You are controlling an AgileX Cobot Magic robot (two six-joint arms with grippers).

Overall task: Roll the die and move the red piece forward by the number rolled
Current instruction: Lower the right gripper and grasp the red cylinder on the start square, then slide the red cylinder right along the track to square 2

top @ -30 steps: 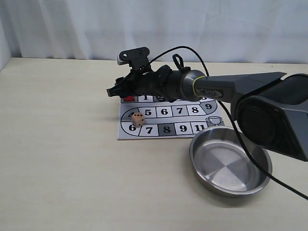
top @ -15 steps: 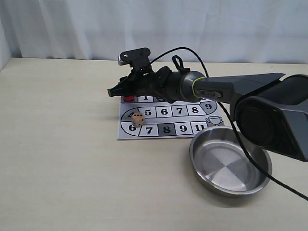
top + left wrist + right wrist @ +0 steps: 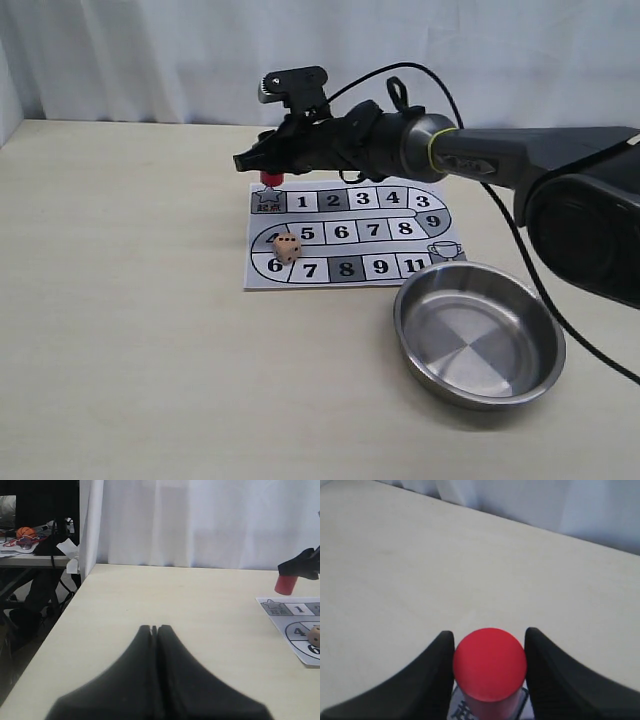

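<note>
The red piece (image 3: 269, 178) hangs upright just above the start square at the far left corner of the game board (image 3: 345, 268). My right gripper (image 3: 262, 163) is shut on it. In the right wrist view the red piece (image 3: 490, 665) fills the gap of the right gripper (image 3: 490, 641), with both fingers pressed against its sides. The beige die (image 3: 287, 249) rests on the board's left end, near square 4. The left wrist view shows my left gripper (image 3: 154, 628) shut and empty over bare table, with the red piece (image 3: 285, 584) and die (image 3: 315, 635) far off.
A round metal bowl (image 3: 420, 355) stands on the table at the board's near right corner. The right arm and its black cable stretch over the board's far side. White curtains hang behind the table.
The right gripper has risen and shifted slightly right with the red piece held in it, lifting the piece off the board and uncovering the top row of squares. The die has not moved.
</note>
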